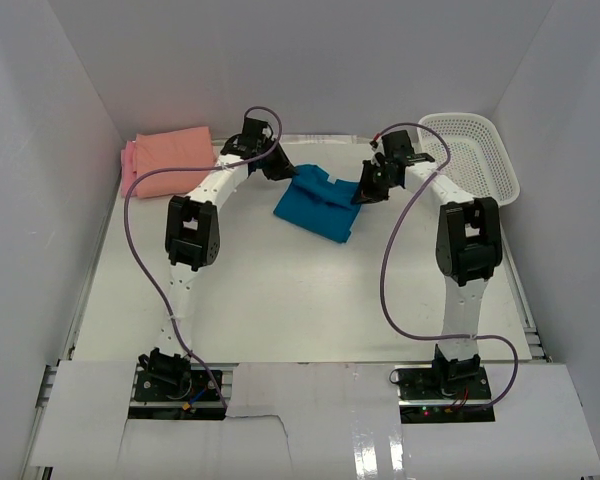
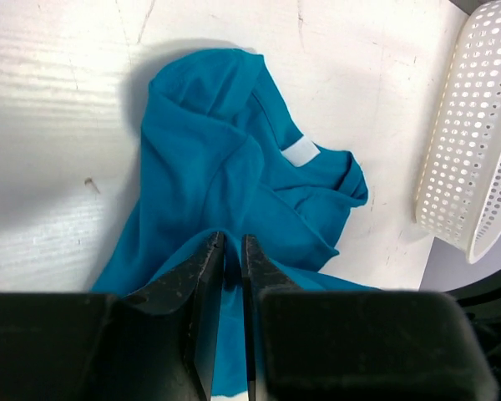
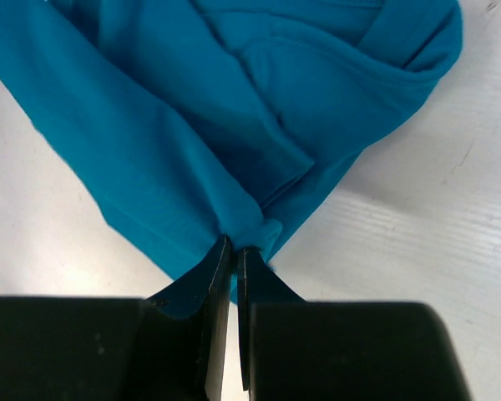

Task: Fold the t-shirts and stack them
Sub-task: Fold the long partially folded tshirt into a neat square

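At far ctr | teal tee (image 1: 318, 205) | long axis L-R, diagonal | collar far

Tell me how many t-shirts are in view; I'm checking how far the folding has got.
3: a teal t-shirt crumpled in the middle, and a folded salmon-orange t-shirt lying on a pink t-shirt at far left. Others could be hidden under that pile.

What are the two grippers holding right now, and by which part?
The right gripper pinches the teal t-shirt at a bunched edge. The left gripper has cloth between its jaws; grip unclear.
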Controlling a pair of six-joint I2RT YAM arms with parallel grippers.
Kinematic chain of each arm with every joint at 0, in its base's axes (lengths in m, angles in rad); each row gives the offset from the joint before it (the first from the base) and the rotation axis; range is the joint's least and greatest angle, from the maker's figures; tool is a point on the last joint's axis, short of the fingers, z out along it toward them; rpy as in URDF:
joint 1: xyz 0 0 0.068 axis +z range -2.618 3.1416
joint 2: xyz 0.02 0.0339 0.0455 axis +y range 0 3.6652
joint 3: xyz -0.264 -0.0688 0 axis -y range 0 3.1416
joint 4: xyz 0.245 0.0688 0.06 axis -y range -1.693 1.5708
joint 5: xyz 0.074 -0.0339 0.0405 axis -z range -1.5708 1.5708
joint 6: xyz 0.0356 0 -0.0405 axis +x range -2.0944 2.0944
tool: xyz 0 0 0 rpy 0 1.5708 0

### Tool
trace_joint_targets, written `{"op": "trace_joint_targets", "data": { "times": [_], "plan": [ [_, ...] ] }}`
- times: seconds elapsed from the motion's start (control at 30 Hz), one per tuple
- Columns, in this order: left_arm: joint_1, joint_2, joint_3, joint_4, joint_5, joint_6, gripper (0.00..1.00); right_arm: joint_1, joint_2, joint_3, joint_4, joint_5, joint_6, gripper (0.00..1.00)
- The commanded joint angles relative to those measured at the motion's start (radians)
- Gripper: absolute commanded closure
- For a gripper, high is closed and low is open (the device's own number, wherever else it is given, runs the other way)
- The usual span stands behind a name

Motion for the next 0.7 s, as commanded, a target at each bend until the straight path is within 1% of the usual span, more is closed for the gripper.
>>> {"op": "trace_joint_targets", "data": {
  "times": [0.0,0.07,0.1,0.13,0.17,0.2,0.23,0.27,0.33,0.37,0.4,0.43,0.47,0.5,0.53,0.6,0.63,0.67],
  "plan": [
    [0.01,0.002,0.04,0.078,0.041,-0.015,0.75,-0.011,0.008,0.011,0.119,0.017,0.021,0.92],
    [0.013,0.01,0.028,0.124,0.044,-0.018,0.74,-0.017,0.048,0.035,0.131,0.031,0.023,0.91],
    [0.016,0.012,0.014,0.135,0.04,-0.024,0.68,-0.022,0.065,0.05,0.133,0.031,0.025,0.87],
    [0.018,0.012,0.006,0.147,0.033,-0.028,0.48,-0.025,0.094,0.063,0.134,0.038,0.034,0.79],
    [0.019,0.015,0.0,0.17,0.03,-0.03,0.38,-0.031,0.106,0.078,0.139,0.066,0.04,0.65],
    [0.021,0.012,-0.006,0.174,0.024,-0.033,0.16,-0.033,0.118,0.083,0.147,0.078,0.047,0.62],
    [0.021,0.01,-0.008,0.174,0.015,-0.033,0.06,-0.034,0.117,0.08,0.156,0.116,0.049,0.59],
    [0.022,0.004,-0.014,0.18,-0.011,-0.033,0.02,-0.034,0.111,0.055,0.173,0.135,0.051,0.56],
    [0.022,-0.029,-0.049,0.198,-0.023,-0.027,0.02,-0.036,0.073,0.02,0.229,0.191,0.051,0.54],
    [0.024,-0.046,-0.067,0.218,-0.046,-0.024,0.02,-0.036,0.053,-0.035,0.255,0.216,0.06,0.49],
    [0.024,-0.066,-0.089,0.229,-0.058,-0.021,0.02,-0.036,0.006,-0.067,0.28,0.231,0.06,0.47],
    [0.024,-0.118,-0.148,0.261,-0.071,-0.01,0.02,-0.036,-0.021,-0.104,0.35,0.244,0.051,0.47],
    [0.024,-0.146,-0.184,0.282,-0.094,-0.005,0.02,-0.036,-0.045,-0.174,0.381,0.251,0.049,0.46],
    [0.024,-0.174,-0.22,0.301,-0.103,0.001,0.02,-0.036,-0.07,-0.208,0.413,0.262,0.046,0.46],
    [0.024,-0.221,-0.277,0.328,-0.108,0.019,0.02,-0.036,-0.117,-0.242,0.477,0.267,0.043,0.42],
    [0.024,-0.25,-0.313,0.345,-0.121,0.044,0.02,-0.036,-0.157,-0.305,0.504,0.268,0.034,0.4],
    [0.024,-0.257,-0.319,0.347,-0.123,0.074,0.02,-0.036,-0.162,-0.311,0.533,0.259,0.029,0.36],
    [0.024,-0.252,-0.314,0.341,-0.122,0.087,0.02,-0.036,-0.165,-0.315,0.53,0.253,0.02,0.36]
  ]
}}
